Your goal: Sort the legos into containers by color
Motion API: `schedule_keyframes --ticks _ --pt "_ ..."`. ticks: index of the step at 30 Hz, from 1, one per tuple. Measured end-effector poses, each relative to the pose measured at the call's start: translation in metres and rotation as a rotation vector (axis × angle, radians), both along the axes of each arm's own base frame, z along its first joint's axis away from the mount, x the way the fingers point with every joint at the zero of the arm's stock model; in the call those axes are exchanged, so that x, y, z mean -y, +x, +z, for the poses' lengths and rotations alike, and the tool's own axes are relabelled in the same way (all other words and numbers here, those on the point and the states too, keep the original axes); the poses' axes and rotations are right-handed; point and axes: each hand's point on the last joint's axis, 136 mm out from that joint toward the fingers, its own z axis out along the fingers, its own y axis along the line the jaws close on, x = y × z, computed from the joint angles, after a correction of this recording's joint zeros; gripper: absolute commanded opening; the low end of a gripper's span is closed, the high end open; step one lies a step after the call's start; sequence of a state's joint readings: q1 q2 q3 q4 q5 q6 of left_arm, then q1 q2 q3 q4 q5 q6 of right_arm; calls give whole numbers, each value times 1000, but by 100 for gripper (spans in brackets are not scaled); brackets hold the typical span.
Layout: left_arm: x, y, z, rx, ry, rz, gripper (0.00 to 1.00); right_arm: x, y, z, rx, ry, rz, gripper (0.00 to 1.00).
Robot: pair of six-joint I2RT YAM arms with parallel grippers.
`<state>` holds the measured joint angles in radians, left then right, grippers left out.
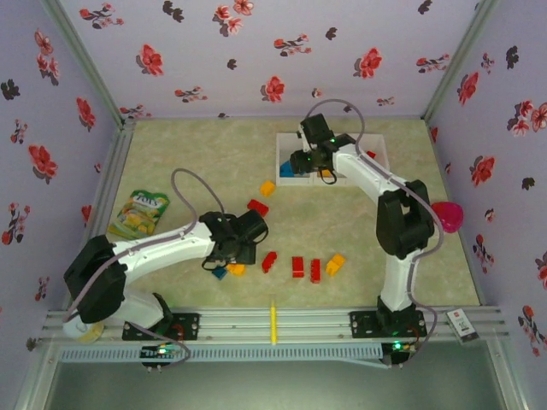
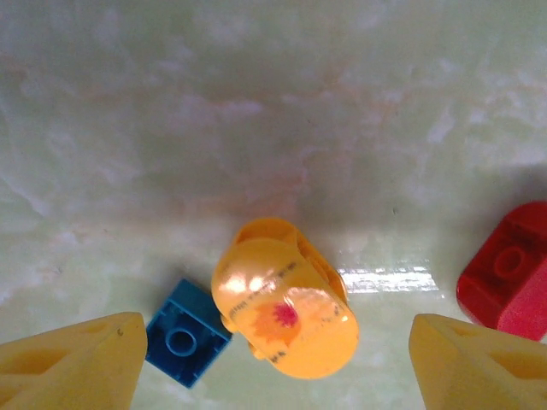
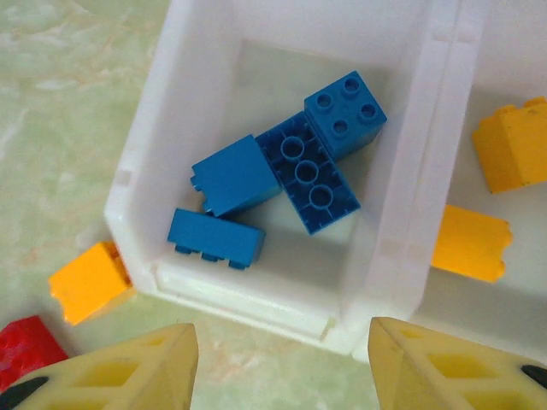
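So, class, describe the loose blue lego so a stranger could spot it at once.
Find the left end effector over the near part of the table. Beneath it lie a rounded orange piece and, beside it, the blue lego. It is the only blue brick outside the bins; the other loose ones are red or orange.

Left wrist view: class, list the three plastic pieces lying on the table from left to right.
blue brick → rounded orange-yellow piece → red brick
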<state>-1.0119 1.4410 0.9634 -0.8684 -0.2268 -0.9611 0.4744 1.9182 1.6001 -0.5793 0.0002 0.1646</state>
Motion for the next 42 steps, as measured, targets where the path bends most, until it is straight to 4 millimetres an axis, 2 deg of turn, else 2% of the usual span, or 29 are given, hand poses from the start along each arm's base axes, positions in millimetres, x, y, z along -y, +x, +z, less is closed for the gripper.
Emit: schedule_keyframes --ticks 5,9,13,24,34,42 --pt "4 -7 -12 -47 11 0 81 1 -18 7 10 5 12 60" --pt "-1 -11 -27 -94 83 -27 82 3 -26 4 3 -4 15 64" --pt "-6 -14 -34 -122 130 -47 83 6 -29 5 7 -9 10 66" --pt "10 -8 -34 -133 121 -120 76 9 -29 9 25 -10 3 66" --pt "13 -8 -36 -144 128 -146 78 9 -29 9 23 -7 -8 66" --pt "30 2 -32 -102 79 -196 79 10 -30 7 17 -8 -11 66"
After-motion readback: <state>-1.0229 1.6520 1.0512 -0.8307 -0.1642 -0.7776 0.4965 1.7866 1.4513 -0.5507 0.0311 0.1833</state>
